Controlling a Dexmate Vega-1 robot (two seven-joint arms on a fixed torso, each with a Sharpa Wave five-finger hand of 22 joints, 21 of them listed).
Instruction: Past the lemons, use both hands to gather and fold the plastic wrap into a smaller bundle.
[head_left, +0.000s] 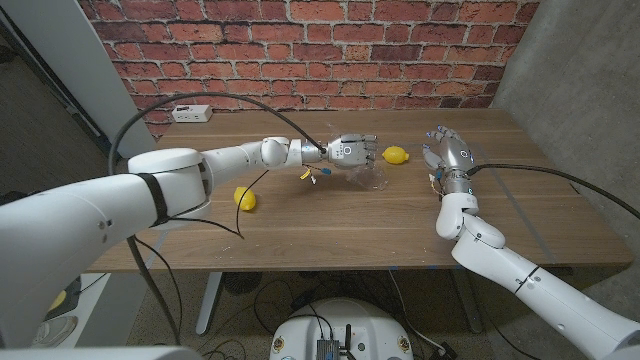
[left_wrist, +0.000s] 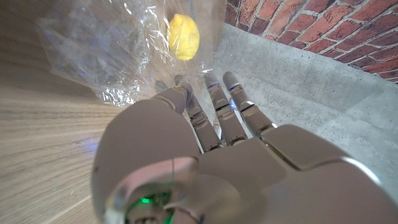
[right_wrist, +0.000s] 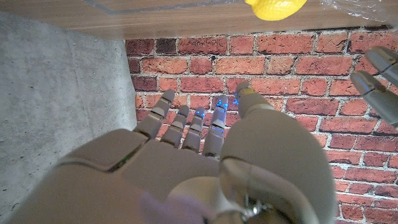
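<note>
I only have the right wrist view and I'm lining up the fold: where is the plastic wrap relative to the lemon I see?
Observer: The plastic wrap lies crumpled on the lemon's far side from your right hand, beside the left hand.
Operator: Is the left hand gripping it?
Observer: No, its fingers are stretched out, tips at the wrap's edge.
Operator: Any other lemon?
Observer: Yes, a second lemon lies by the left forearm.

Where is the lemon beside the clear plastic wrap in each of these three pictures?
Head view: lemon at table centre, between both hands.
Left wrist view: near the top, seen through the plastic wrap.
Right wrist view: top edge, cut off.
Shared landmark: brick wall.
</note>
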